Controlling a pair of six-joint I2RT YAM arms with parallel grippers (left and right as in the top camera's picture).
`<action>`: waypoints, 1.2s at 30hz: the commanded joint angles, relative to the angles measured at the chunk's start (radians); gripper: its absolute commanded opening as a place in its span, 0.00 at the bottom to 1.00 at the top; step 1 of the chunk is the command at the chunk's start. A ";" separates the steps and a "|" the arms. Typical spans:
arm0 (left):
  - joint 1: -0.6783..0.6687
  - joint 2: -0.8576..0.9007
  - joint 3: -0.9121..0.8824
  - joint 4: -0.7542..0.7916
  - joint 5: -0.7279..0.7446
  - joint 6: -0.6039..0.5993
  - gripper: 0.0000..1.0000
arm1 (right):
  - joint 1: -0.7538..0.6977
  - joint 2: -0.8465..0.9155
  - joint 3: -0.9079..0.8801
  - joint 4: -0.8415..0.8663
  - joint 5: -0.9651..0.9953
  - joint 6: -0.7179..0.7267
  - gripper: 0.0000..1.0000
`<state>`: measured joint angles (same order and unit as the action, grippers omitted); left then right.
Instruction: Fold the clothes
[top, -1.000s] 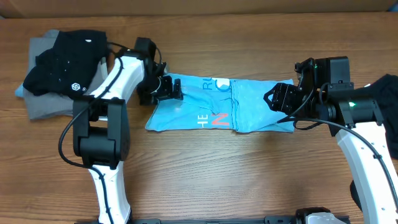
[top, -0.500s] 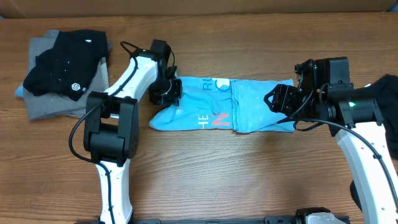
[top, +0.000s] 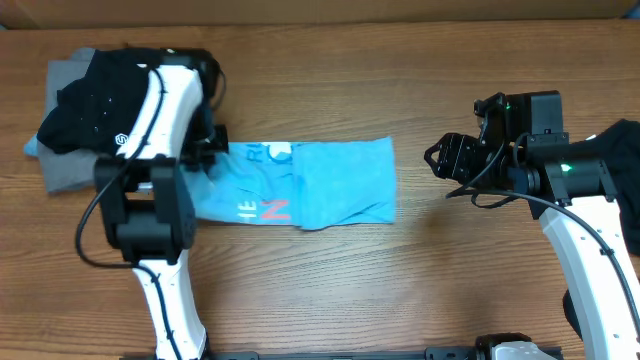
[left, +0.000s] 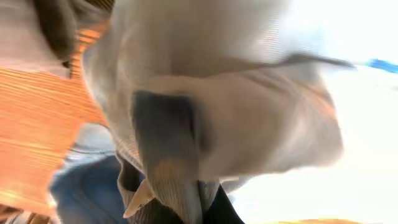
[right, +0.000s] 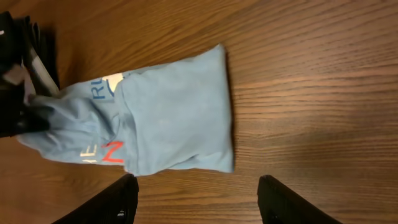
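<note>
Left gripper (top: 213, 148) pressed together, pinching the bunched left end of the light blue T-shirt (top: 335, 180). Shirt lay folded in a strip on the table (top: 400, 80), that end just beside the pile of black and grey shirts (top: 95, 120). Right gripper (right: 198, 190) spread, empty, clear of the shirt's right edge. Risk: a one-ended pull could slip the thin pinch, rumple the fold, or snag the pile

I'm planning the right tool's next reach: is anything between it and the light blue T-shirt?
Nothing visible does: only bare wooden tabletop lies between the open right tool and the light blue T-shirt.
</note>
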<state>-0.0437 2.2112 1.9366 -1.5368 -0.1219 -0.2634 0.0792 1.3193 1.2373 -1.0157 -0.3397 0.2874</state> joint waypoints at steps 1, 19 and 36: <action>-0.054 -0.079 0.043 0.001 0.088 -0.018 0.04 | -0.002 -0.010 0.013 0.008 0.003 -0.003 0.65; -0.516 -0.091 0.051 0.219 0.204 -0.181 0.13 | -0.002 -0.010 0.013 -0.035 0.158 0.095 0.65; -0.614 -0.093 0.052 0.273 0.198 -0.260 0.65 | -0.075 -0.010 0.013 -0.097 0.240 0.136 0.72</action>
<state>-0.6624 2.1391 1.9720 -1.2312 0.0872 -0.5228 0.0113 1.3193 1.2373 -1.1160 -0.1116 0.4431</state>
